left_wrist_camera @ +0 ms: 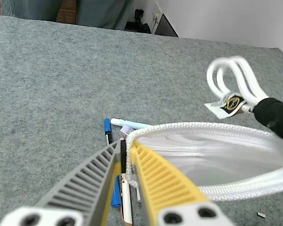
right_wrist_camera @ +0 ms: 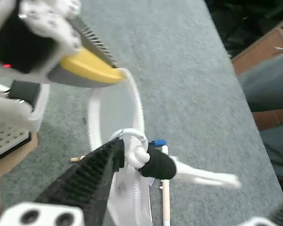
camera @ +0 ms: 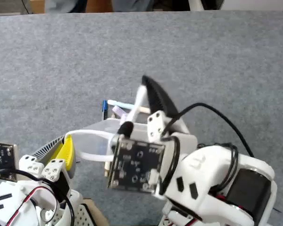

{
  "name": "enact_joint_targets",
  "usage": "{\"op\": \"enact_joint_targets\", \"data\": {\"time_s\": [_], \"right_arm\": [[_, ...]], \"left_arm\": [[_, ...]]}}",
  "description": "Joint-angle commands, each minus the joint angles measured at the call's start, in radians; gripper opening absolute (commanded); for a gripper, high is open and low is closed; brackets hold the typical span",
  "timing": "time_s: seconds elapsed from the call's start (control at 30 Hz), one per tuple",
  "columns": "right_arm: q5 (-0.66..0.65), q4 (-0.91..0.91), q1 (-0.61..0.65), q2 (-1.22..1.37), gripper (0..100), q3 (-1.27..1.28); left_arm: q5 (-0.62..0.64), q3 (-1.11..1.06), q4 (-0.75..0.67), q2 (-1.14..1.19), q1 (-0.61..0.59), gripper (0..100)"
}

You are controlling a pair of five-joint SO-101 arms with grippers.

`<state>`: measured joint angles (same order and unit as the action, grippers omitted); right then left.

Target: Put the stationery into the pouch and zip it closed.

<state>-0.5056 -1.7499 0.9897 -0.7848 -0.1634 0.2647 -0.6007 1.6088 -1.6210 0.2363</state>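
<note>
The clear pouch (camera: 101,134) with a white zip rim lies open-mouthed between the arms. My left gripper (camera: 67,140), grey and yellow, is shut on the pouch's rim (left_wrist_camera: 146,133) and shows across the pouch (right_wrist_camera: 117,75). A black zip pull (right_wrist_camera: 158,165) with a white cord loop (left_wrist_camera: 231,80) sits at the other end. My right gripper (camera: 137,106) stands open around that pull, one black finger (right_wrist_camera: 92,176) right beside it. A blue pen (left_wrist_camera: 107,131) and a white pen (left_wrist_camera: 129,124) lie on the mat beside the pouch, outside it.
The grey mat (camera: 203,56) runs wide and bare toward the far edge. A white perforated board (right_wrist_camera: 9,136) on a wooden base sits by the left arm's foot. More pens (left_wrist_camera: 126,197) lie under the left gripper.
</note>
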Motion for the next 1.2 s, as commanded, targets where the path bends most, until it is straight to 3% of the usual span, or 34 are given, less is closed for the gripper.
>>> {"op": "enact_joint_targets", "data": {"time_s": [0.0,0.27,0.77,0.9,1.17], "right_arm": [[-0.003,-0.003,0.048,0.05,52.1,-0.047],[0.104,-0.017,0.14,0.12,52.0,-0.12],[0.106,-0.017,-0.245,-0.277,52.0,-0.002],[0.107,-0.018,-0.272,-0.328,52.0,0.048],[0.107,-0.018,-0.265,-0.47,52.0,0.45]], "left_arm": [[-0.009,-0.002,-0.021,0.011,0.01,3],[-0.009,-0.002,-0.026,0.011,0.005,3],[-0.009,-0.002,-0.028,0.011,0.004,3],[-0.009,-0.001,-0.028,0.011,0.004,3],[-0.009,0.004,-0.029,0.011,0.004,3]]}}
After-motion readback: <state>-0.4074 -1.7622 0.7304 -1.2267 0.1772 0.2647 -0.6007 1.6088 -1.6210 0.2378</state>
